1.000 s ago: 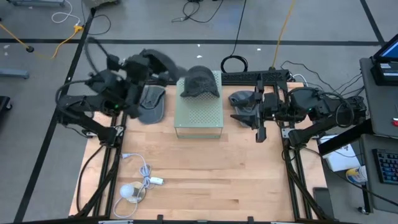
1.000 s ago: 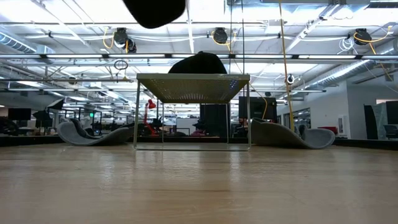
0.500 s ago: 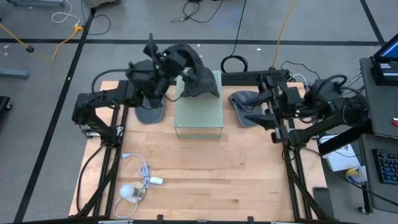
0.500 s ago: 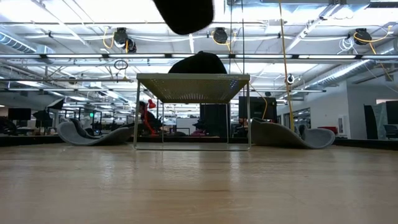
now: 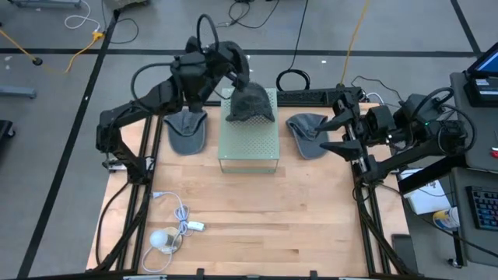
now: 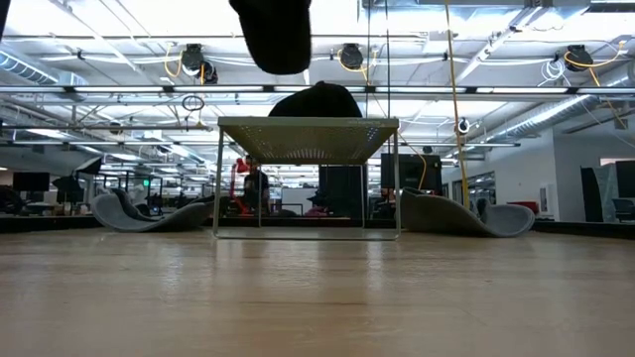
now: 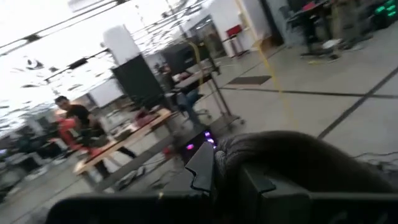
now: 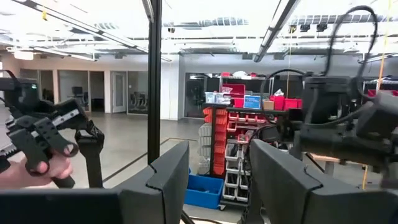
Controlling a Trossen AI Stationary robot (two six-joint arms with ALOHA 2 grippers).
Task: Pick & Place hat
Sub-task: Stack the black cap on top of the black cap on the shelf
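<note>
A wooden table [image 5: 249, 225] is seen from above, with a pale perforated stand [image 5: 248, 144] set near its far edge. A dark hat [image 5: 250, 103] is perched on the far end of the stand's top; in the low view the same hat [image 6: 316, 101] shows as a dark dome above the stand's mesh top [image 6: 308, 126]. Two more hats are laid flat on the table: a grey hat [image 5: 185, 128] just to the left of the stand and another grey hat [image 5: 305, 132] just to its right. The left gripper [image 5: 237, 74] is raised above the far left corner of the stand, close beside the dark hat, with its fingers closed on another dark hat; in the left wrist view the crown of the hat [image 7: 292, 158] is seen directly ahead of it. The right gripper [image 5: 341, 128] is held at the right edge of the table, next to the right-hand grey hat, with its fingers [image 8: 165, 180] spread apart and nothing held between them. A white cable with a round puck [image 5: 173, 229] is lying near the front left corner of the table.
</note>
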